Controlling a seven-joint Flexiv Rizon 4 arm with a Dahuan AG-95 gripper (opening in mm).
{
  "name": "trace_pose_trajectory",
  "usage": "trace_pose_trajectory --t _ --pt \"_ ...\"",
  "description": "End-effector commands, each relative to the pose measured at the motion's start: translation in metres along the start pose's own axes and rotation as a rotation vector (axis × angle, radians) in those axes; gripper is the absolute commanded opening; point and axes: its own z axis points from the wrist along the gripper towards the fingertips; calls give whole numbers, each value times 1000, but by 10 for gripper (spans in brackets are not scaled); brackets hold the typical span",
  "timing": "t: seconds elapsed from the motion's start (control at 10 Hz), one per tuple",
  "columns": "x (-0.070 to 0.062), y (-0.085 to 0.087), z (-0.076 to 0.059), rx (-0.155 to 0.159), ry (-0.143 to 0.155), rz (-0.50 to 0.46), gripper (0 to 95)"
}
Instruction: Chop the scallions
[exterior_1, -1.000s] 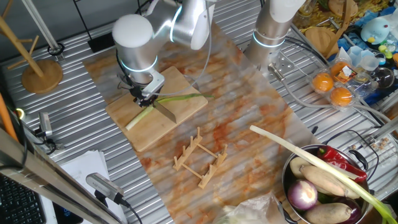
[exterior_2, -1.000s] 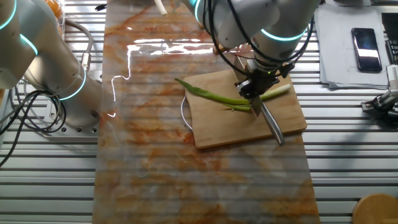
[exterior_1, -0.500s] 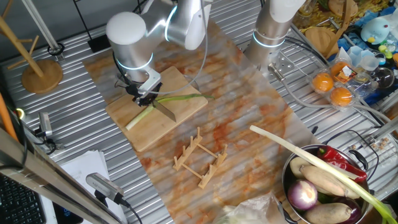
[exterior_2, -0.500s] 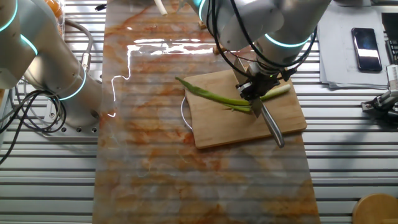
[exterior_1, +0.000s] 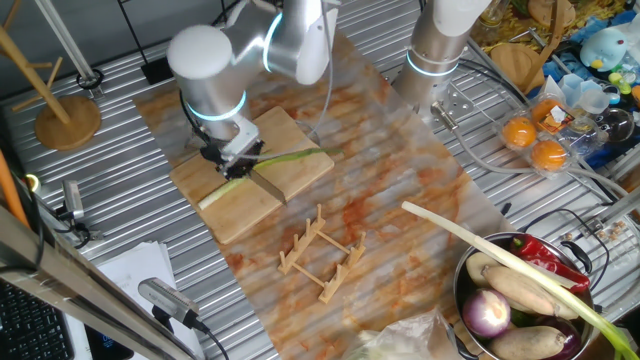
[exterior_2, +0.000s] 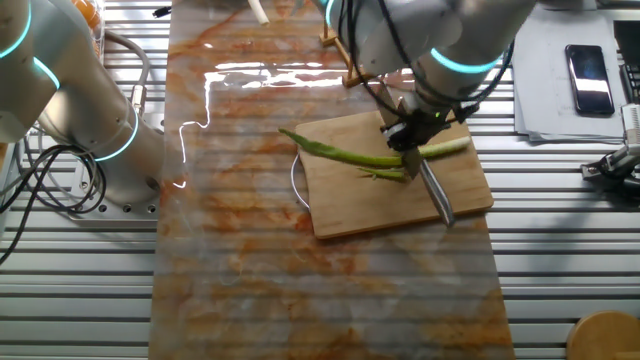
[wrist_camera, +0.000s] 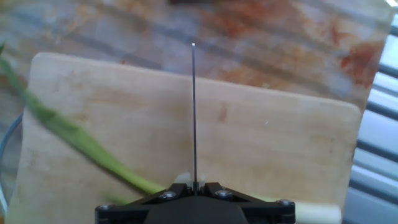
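The scallion (exterior_1: 290, 157) lies slantwise on the wooden cutting board (exterior_1: 300, 180), with its pale root end at the lower left. In the other fixed view the scallion (exterior_2: 340, 154) crosses the board (exterior_2: 370, 205) with its pale end at the right. My gripper (exterior_1: 232, 160) is shut on a knife (exterior_1: 270, 184) whose blade stands across the stalk near its pale end. In the hand view the knife (wrist_camera: 193, 112) shows edge-on as a thin line over the board (wrist_camera: 267, 143), and the green stalk (wrist_camera: 74, 138) runs under my gripper (wrist_camera: 194, 185). Whether the stalk is cut through is hidden.
A small wooden rack (exterior_1: 320, 252) stands just in front of the board. A metal bowl (exterior_1: 470, 275) of vegetables with a long thick pale stalk (exterior_1: 480, 245) is at the right. A second arm's base (exterior_1: 440, 50) stands behind. Oranges (exterior_1: 535, 140) lie at the far right.
My gripper and the knife have shifted slightly across the stalk toward the rack. The scallion has been nudged a little on the board.
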Motion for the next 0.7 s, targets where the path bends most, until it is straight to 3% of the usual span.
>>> trace_pose_trajectory --t 0.1,0.2,0.4,0.6,0.7 --pt "-12 -2 2 -6 15 12 0" --pt "-19 -2 -5 -19 34 10 0" --pt "-31 -1 -4 -19 5 19 0" --pt "-42 -2 2 -12 2 39 0" --pt "-43 -1 -1 -15 12 44 0"
